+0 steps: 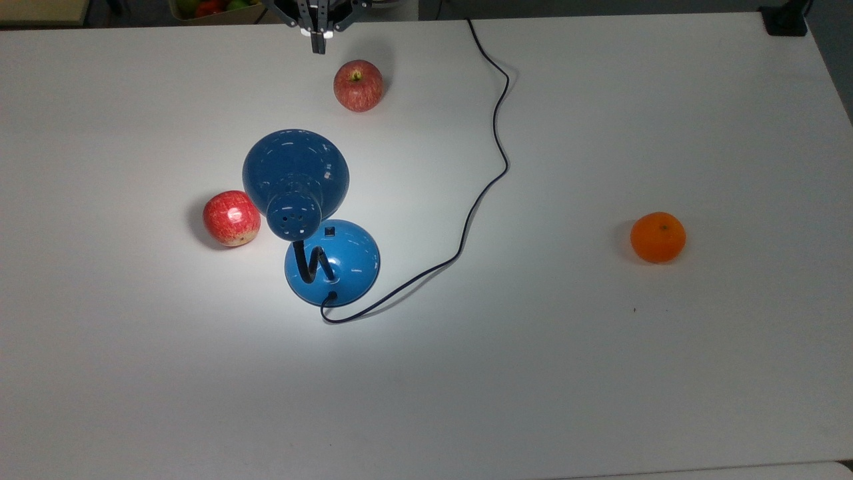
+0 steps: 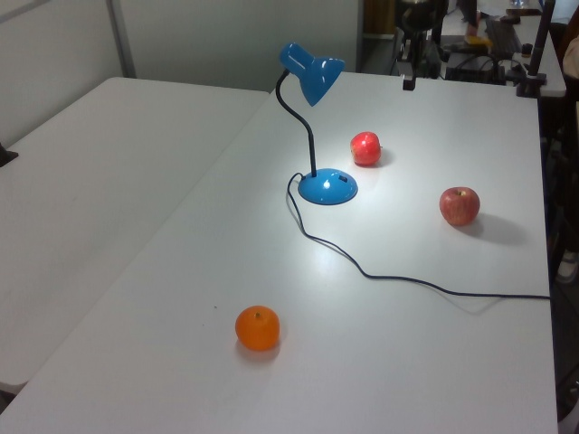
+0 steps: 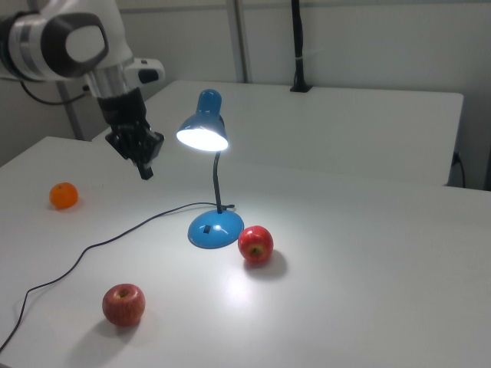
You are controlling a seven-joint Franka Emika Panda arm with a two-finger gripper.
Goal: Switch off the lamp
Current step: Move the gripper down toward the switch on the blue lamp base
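Note:
The blue lamp stands on the white table [image 1: 600, 373], and its dome shade [image 1: 295, 167] throws a bright pool of light around the round base [image 1: 343, 263]. A small black switch [image 1: 329, 232] sits on the base's far side, under the shade's neck. Its bulb glows in the right view, where the lamp [image 3: 215, 184] stands mid-table. The black cord [image 1: 494, 133] snakes off to the table's far edge. My gripper [image 1: 318, 44] hangs at the top view's upper edge, well apart from the lamp, with its fingers shut and holding nothing. It also hovers above the table in the left view [image 2: 409, 83] and the right view [image 3: 146, 170].
One red apple [image 1: 358, 85] lies just right of the gripper in the top view, another [image 1: 231, 218] beside the lamp's shade. An orange [image 1: 658, 237] rests far to the top view's right. A box of fruit [image 1: 213, 8] sits behind the table edge.

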